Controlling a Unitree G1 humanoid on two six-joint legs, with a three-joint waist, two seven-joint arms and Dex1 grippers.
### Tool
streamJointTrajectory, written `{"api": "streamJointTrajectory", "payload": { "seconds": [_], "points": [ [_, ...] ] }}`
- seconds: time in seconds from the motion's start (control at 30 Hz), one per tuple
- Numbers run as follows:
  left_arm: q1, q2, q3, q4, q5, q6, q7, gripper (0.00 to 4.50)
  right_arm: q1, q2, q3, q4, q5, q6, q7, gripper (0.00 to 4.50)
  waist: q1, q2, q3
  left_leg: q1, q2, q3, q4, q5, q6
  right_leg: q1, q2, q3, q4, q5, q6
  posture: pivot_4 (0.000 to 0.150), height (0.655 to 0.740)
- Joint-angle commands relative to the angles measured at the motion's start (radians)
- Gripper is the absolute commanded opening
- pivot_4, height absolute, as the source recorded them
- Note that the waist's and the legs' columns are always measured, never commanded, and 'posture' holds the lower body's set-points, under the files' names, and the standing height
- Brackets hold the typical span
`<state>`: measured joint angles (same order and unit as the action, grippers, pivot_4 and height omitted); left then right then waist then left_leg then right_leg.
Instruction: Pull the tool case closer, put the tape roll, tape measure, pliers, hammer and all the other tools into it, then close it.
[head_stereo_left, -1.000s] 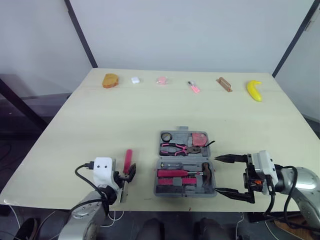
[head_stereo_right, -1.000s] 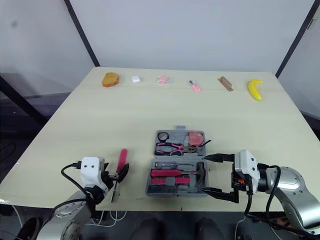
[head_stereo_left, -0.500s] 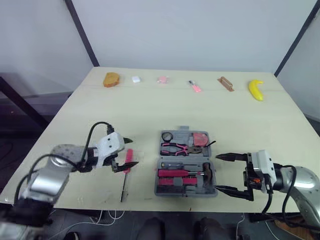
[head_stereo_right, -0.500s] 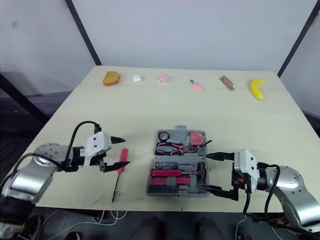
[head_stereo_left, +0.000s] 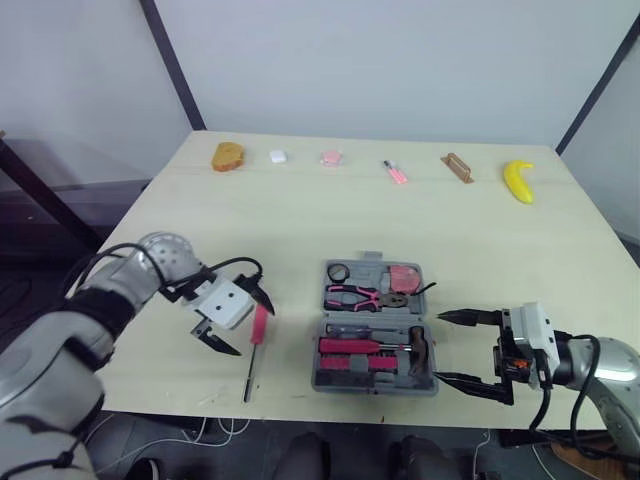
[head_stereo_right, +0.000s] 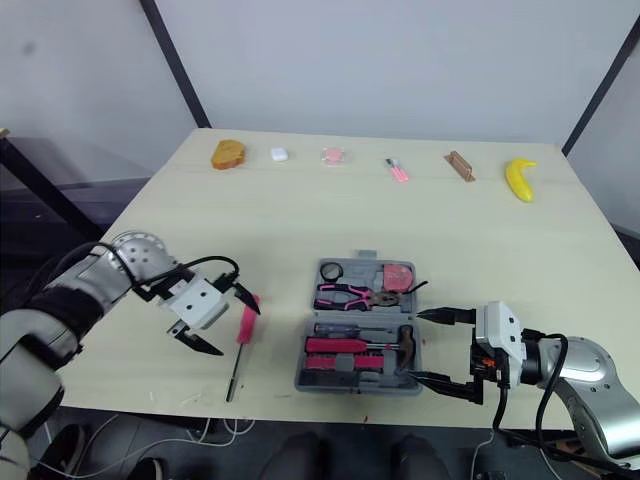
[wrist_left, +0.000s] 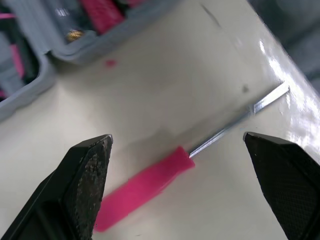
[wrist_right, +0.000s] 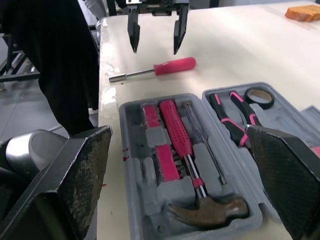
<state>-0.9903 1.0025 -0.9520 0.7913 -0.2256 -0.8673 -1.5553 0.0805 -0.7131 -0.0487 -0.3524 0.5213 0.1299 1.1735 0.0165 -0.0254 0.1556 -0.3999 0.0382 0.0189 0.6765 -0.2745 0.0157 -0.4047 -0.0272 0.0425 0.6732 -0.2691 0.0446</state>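
Most of this job looks done to me: the tool case (head_stereo_left: 372, 389) lies open flat just beside the right gripper (head_stereo_left: 442, 347), on the side facing the other arm, and it's loaded already. I can make out the hammer (wrist_right: 210, 210), pliers (head_stereo_left: 360, 296), tape roll (head_stereo_left: 336, 272) and what I take to be the tape measure (head_stereo_left: 400, 277), all seated in their slots. The one straggler is a pink-handled screwdriver (wrist_left: 150, 182), lying on the table (head_stereo_left: 300, 220) right under the left gripper (head_stereo_left: 254, 332). In the wrist view it sits between the two spread fingers and nothing is touching it. The right gripper's fingers are wide apart too, holding nothing, with the tips pointing at the case's near wall. So what's left is my guess: grab the screwdriver, drop it in, fold the lid over. Room-wise, the case sits between the two grippers, so it's a short hop from the left one. The shaft tip points toward the table's front edge and lies near it, so a sloppy nudge could roll it off. The case's front wall is near that edge as well, so I wouldn't drag it any closer. There's lots of bare table beyond both grippers. The banana (head_stereo_left: 517, 182) and the other small bits along the far edge are well apart from everything.
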Motion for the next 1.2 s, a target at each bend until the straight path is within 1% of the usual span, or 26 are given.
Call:
{"api": "streamJointTrajectory", "payload": {
  "seconds": [0.03, 0.13, 0.23, 0.33, 0.47, 0.6, 0.73, 0.93, 1.0, 1.2],
  "points": [
    [-0.116, -0.05, -0.126, 0.136, 0.057, -0.177, -0.059, 4.48, -0.003, -0.011, -0.026, -0.018, 0.022, -0.005, 0.009, 4.5, -0.001, 0.0, 0.0, 0.0, 0.0, 0.0, 0.0, 0.0, 0.0, 0.0, 0.0, 0.0, 0.0, 0.0, 0.0, 0.15, 0.74],
    [-0.186, -0.095, -0.202, 0.214, 0.065, -0.259, -0.059, 4.48, -0.001, -0.008, -0.026, -0.02, 0.019, -0.007, 0.003, 4.5, -0.006, -0.001, 0.0, 0.0, 0.0, 0.0, 0.001, 0.0, 0.0, 0.0, 0.0, 0.001, 0.0, 0.0, 0.0, 0.15, 0.74],
    [-0.241, -0.157, -0.243, 0.283, 0.155, -0.377, -0.059, 4.48, -0.002, -0.001, -0.021, -0.025, 0.016, -0.005, -0.01, 4.5, -0.009, -0.001, 0.001, 0.0, 0.0, 0.0, 0.001, 0.0, 0.0, 0.0, 0.001, 0.001, 0.0, 0.0, 0.0, 0.15, 0.74],
    [-0.236, -0.196, -0.238, 0.317, 0.204, -0.44, -0.059, 4.48, -0.001, -0.001, -0.022, -0.031, 0.017, -0.004, -0.015, 4.5, -0.005, -0.001, 0.001, -0.001, 0.0, -0.001, 0.001, 0.0, 0.0, 0.0, 0.001, 0.0, 0.0, 0.0, 0.0, 0.15, 0.74],
    [-0.235, -0.246, -0.213, 0.39, 0.336, -0.537, -0.052, 4.48, 0.014, -0.001, -0.027, -0.039, 0.015, -0.008, -0.024, 4.5, -0.004, -0.002, 0.001, -0.001, 0.0, 0.0, 0.002, 0.0, 0.0, 0.0, 0.001, 0.001, 0.0, 0.0, 0.0, 0.15, 0.74],
    [-0.25, -0.28, -0.181, 0.435, 0.518, -0.586, 0.064, 4.48, 0.018, 0.004, -0.015, -0.047, 0.009, -0.008, -0.037, 4.5, -0.004, -0.002, 0.001, -0.001, 0.0, 0.0, 0.002, 0.0, 0.0, 0.0, 0.001, 0.001, 0.0, 0.0, 0.0, 0.15, 0.74],
    [-0.253, -0.3, -0.147, 0.451, 0.653, -0.6, 0.171, 4.48, 0.007, 0.005, -0.009, -0.064, 0.012, 0.008, -0.052, 4.5, -0.004, -0.002, 0.001, -0.001, 0.0, 0.0, 0.002, 0.0, 0.0, 0.0, 0.001, 0.001, 0.001, 0.0, 0.0, 0.15, 0.74],
    [-0.259, -0.317, -0.125, 0.427, 0.884, -0.591, 0.408, 4.48, -0.009, 0.001, -0.008, -0.091, 0.021, 0.041, -0.067, 4.5, -0.004, -0.002, 0.001, -0.001, 0.0, -0.001, 0.003, 0.0, 0.0, 0.0, 0.001, 0.001, 0.001, 0.0, 0.0, 0.15, 0.74],
    [-0.263, -0.322, -0.128, 0.402, 0.978, -0.576, 0.517, 4.48, -0.016, 0.001, -0.007, -0.097, 0.023, 0.052, -0.073, 4.5, -0.004, -0.002, 0.001, -0.001, 0.0, -0.001, 0.003, 0.0, 0.0, 0.0, 0.001, 0.001, 0.001, 0.0, 0.0, 0.15, 0.74],
    [-0.267, -0.341, -0.145, 0.415, 1.125, -0.59, 0.692, 4.48, -0.024, 0.006, -0.003, -0.101, 0.02, 0.061, -0.074, 4.5, -0.001, -0.002, 0.001, 0.0, 0.0, 0.0, 0.004, 0.0, 0.0, 0.0, 0.001, 0.0, 0.004, 0.0, 0.0, 0.15, 0.74]
  ]
}}
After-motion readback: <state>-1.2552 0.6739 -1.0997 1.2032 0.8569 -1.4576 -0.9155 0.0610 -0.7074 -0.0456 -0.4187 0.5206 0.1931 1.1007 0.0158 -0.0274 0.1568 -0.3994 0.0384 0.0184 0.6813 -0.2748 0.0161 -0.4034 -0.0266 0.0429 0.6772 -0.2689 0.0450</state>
